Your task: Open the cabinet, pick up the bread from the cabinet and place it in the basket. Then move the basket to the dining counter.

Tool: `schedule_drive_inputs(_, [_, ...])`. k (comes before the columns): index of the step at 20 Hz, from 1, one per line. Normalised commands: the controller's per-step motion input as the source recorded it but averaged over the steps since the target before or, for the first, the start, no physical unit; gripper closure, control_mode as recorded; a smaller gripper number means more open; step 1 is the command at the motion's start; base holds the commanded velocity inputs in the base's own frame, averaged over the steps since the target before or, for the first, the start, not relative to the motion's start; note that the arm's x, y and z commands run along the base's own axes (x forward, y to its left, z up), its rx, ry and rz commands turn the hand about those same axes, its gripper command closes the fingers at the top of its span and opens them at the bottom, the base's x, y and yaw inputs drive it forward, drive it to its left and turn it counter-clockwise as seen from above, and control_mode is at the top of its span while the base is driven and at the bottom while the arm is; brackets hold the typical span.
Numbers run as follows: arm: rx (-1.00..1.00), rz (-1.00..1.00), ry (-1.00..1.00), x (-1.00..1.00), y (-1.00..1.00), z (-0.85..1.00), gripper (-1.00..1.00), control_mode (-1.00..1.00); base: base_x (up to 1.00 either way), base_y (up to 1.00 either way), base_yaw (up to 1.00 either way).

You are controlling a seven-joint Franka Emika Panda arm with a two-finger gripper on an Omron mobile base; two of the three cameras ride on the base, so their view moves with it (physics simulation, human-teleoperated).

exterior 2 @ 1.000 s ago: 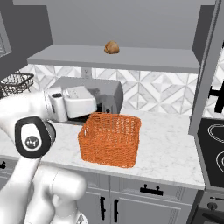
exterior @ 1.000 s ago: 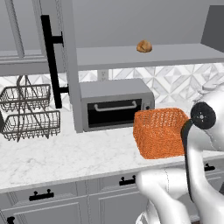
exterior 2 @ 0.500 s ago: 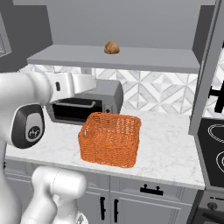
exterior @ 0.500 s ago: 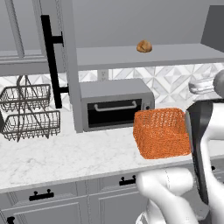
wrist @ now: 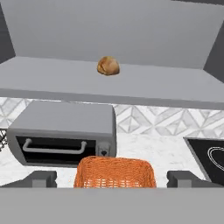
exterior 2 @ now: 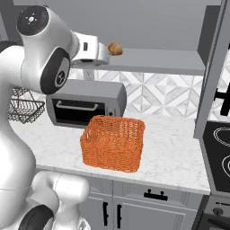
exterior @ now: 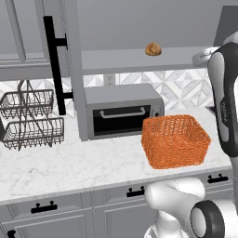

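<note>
Cabinet [exterior: 69, 69] open, its door edge-on at upper left of the left base view with a long black bar handle [exterior: 55, 65]; second door [exterior 2: 215, 76] swung out along the right edge of the right base view. Bread [wrist: 108, 65] resting alone on the grey cabinet shelf [wrist: 144, 85], upper centre of the hand view, small and golden-brown, untouched. Gripper [wrist: 111, 178] released, jaws spread wide, the two dark fingertips [wrist: 41, 178] low in the hand view, at either side of the basket's top edge, holding nothing, well short of the bread. Basket [exterior: 174, 141], orange woven, upright on the marble worktop [exterior: 69, 162], centre right in the left base view, just in front of the toaster oven [exterior: 123, 110]. Two-tier wire rack [exterior: 30, 118] at far left of that view. Patterned tile backsplash [exterior 2: 161, 96] behind. Black stovetop [exterior 2: 218, 152] at right edge of the right base view.
</note>
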Motion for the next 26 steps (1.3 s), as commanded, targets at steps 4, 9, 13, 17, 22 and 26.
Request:
schedule_drive_inputs(4, [0.14, 0.1, -0.01, 0.75, 0.0, -0.26, -1.0, -1.0, 0.0, 0.0, 0.0])
schedule_drive_inputs(9, [0.05, 0.17, -0.13, 0.49, 0.0, -0.61, -1.0, -1.0, 0.0, 0.0, 0.0])
schedule_drive_inputs(13, [0.03, 0.18, -0.24, 0.46, 0.0, -0.3, -1.0, -1.0, 0.0, 0.0, 0.0])
schedule_drive_inputs(17, [0.02, 0.12, -0.13, 0.42, 0.0, 0.0, -1.0, -1.0, 0.0, 0.0, 0.0])
schedule_drive_inputs(22, [0.0, 0.02, 0.03, 0.47, 0.0, 0.08, -1.0, -1.0, 0.0, 0.0, 0.0])
schedule_drive_inputs(26, [0.0, 0.0, 0.1, 0.55, 0.0, 0.35, -1.0, -1.0, 0.0, 0.0, 0.0])
